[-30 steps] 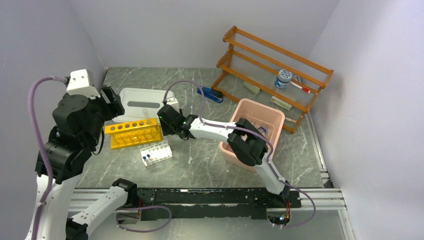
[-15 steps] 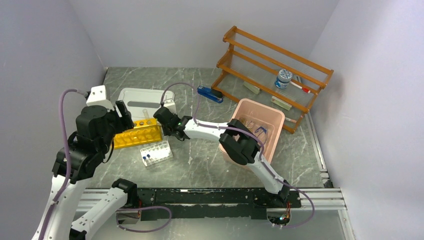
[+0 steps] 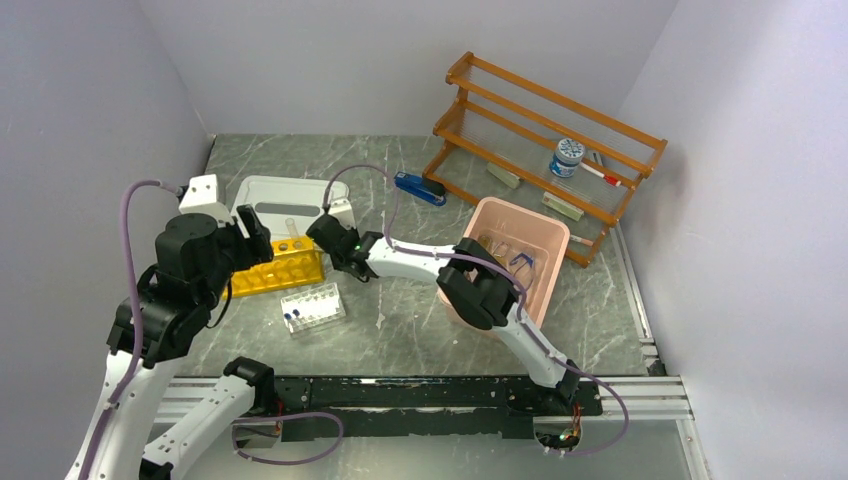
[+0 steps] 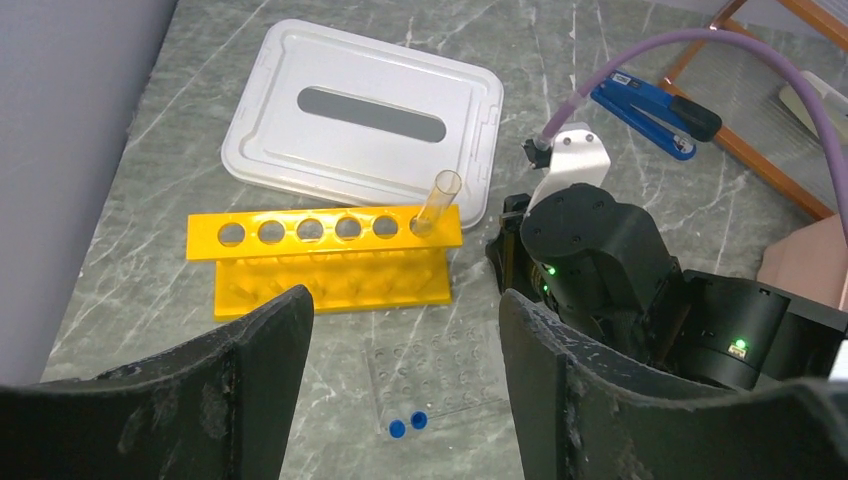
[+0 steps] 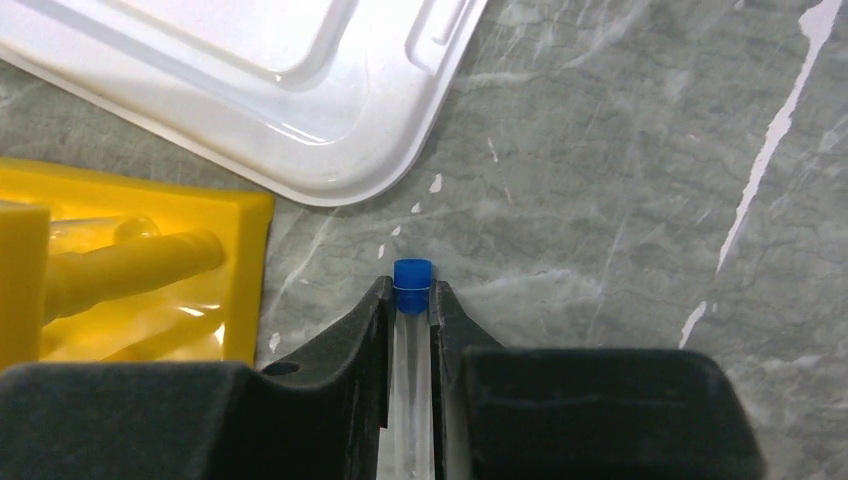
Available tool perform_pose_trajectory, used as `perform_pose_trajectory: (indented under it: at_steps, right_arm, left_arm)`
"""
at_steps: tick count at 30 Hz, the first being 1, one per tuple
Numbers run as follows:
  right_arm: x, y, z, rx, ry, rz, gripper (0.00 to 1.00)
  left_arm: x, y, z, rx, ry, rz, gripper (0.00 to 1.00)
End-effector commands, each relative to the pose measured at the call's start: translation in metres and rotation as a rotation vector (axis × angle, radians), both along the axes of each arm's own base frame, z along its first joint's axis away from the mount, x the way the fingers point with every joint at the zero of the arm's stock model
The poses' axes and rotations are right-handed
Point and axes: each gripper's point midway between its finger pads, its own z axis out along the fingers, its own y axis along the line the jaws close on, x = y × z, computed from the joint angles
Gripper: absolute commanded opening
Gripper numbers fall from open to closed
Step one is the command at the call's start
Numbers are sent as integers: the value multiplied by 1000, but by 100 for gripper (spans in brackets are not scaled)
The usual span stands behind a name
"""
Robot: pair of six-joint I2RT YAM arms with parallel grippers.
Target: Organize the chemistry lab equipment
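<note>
Blue-capped tube [image 5: 412, 275] sat pinched in the right tool [image 5: 411, 305], whose fingers were narrow around its clear body. The cap poked out over the worktop [image 5: 620, 200], just beside the yellow rack [image 5: 130, 270] and a corner of the white lid [image 5: 250, 80]. The left tool [image 4: 402, 305] hung wide above the rack, holding nothing. Two more capped tubes [image 4: 405, 425] stood in a clear tray [image 4: 440, 375] near the rack.

A grey-green marbled tabletop [image 3: 420, 320] is boxed in by plain, pale lavender-grey walls [image 3: 340, 60] on the left, the far side and the right. An orange-brown wooden shelf rack [image 3: 560, 100] stands at the far right. A black rail [image 3: 420, 395] runs along the near edge. The light is soft and even.
</note>
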Motion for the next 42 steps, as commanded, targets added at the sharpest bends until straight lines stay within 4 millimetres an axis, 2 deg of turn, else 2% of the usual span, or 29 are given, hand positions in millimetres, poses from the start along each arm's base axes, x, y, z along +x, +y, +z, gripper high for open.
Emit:
perform_pose_trajectory:
  at_steps: [1, 4, 6, 12, 15, 17, 18, 21, 25, 30, 33, 37, 41, 42]
  right_arm:
    - [11, -23, -1, -50, -15, -10, 12]
    - [10, -31, 18, -12, -34, 10, 11]
    - [7, -33, 39, 55, -52, 35, 11]
    - [-3, -39, 131, 330, -148, 96, 11]
    - [-15, -39, 179, 484, -191, 139, 11]
    - [-25, -42, 205, 575, -202, 162, 11]
    - [-31, -44, 226, 629, -219, 177, 11]
    - [-49, -50, 266, 764, -241, 217, 11]
    - [-70, -60, 306, 904, -252, 255, 11]
    - [-88, -66, 327, 993, -233, 302, 11]
    - [-95, -69, 334, 1030, -226, 314, 11]
    - [-99, -70, 336, 1046, -218, 325, 11]
    - [-102, -70, 335, 1044, -205, 334, 11]
    - [-103, -70, 335, 1046, -203, 338, 12]
  left_arm:
    - [4, -15, -1, -36, -8, -63, 72]
    - [5, -27, -11, -55, 24, -118, 72]
    - [6, -38, -20, -80, 48, -168, 73]
    - [5, -81, -39, -213, 76, -347, 78]
    - [4, -112, -30, -319, 33, -488, 82]
    - [4, -130, -25, -374, 12, -581, 88]
    - [4, -135, -23, -388, 6, -604, 90]
    - [4, -145, -17, -414, -7, -663, 91]
    - [1, -161, -8, -496, -13, -732, 87]
    - [-7, -181, 6, -650, -23, -830, 81]
    - [-8, -187, 8, -708, -16, -852, 72]
    - [-12, -194, 12, -758, -8, -900, 55]
    - [-20, -197, 21, -766, -52, -962, 43]
    - [-20, -197, 20, -762, -56, -966, 35]
